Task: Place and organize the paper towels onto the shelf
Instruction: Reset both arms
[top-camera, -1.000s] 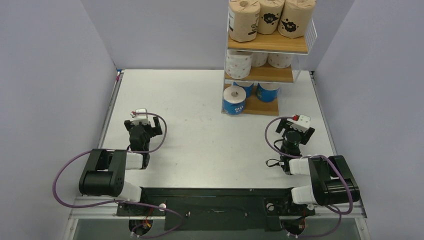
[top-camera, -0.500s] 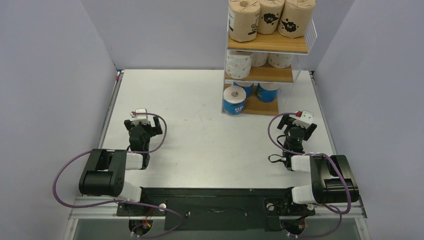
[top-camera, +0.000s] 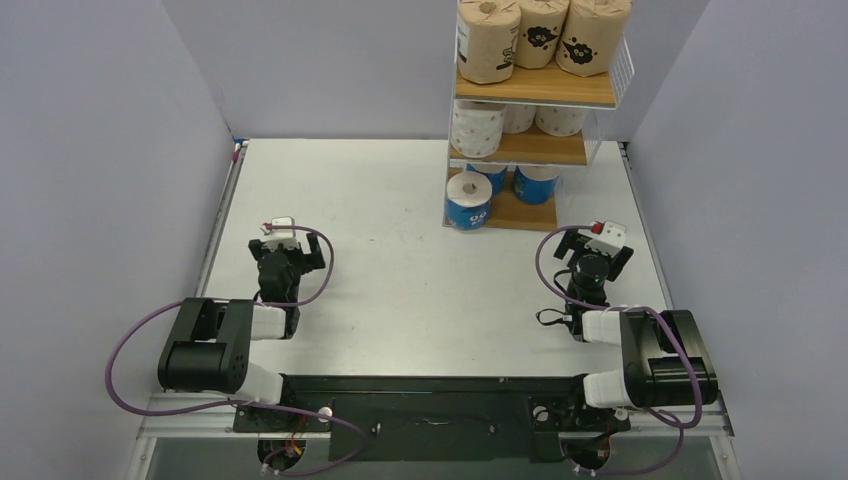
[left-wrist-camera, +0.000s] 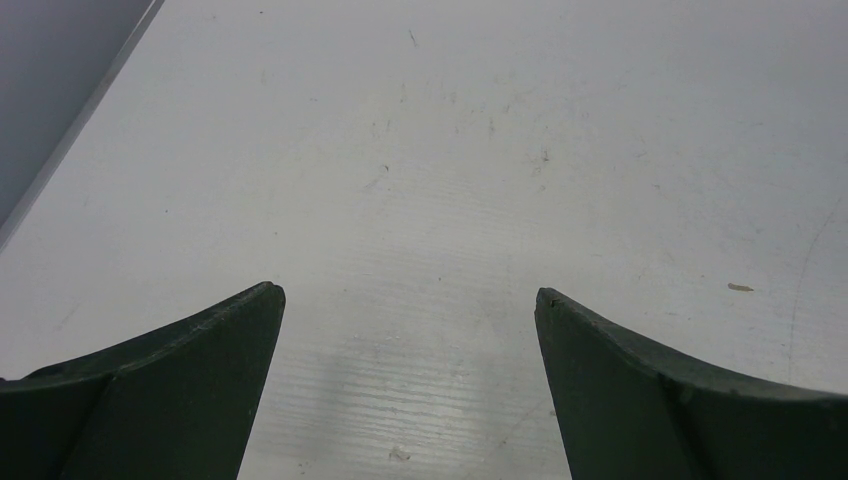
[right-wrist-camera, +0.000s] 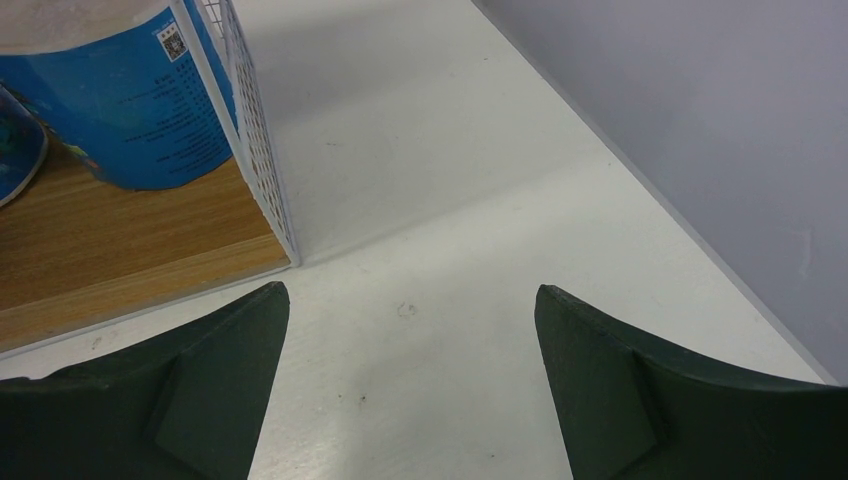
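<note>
All nine rolls appear to be on the shelf (top-camera: 585, 92), which stands just ahead and to the left of the right pincer (right-wrist-camera: 412, 295) and well off ahead and to the right of the left pincer (left-wrist-camera: 410, 300). They are sorted by kind. Three brown rolls (top-camera: 540, 35) share the top board, three white rolls (top-camera: 476, 128) the middle one and three blue rolls (top-camera: 469, 200) the bottom one, though the rear rolls on the two lower tiers show only in part. No roll can be seen on the worktop (top-camera: 400, 250), either between the pincers or ahead of them. Both pincers have their jaws wide apart and hold nothing. The left one hangs over bare worktop. The right one looks at bare worktop beside the shelf's front right corner, with the wire side (right-wrist-camera: 255, 130) and one blue roll up to its left. Both arms sit folded low near their bases, the left one well short of the shelf, the right one close to its front right corner. From all this I judge the placing done and the sorting by colour done as well. At most a small tidying remains. The front left roll on each tier stands further forward than its two neighbours, and the blue one sits right at the front edge of its board, so it could be nudged back into line. Whether it overhangs that edge cannot be told from here. If neat rows are not required, nothing is left to do.
</note>
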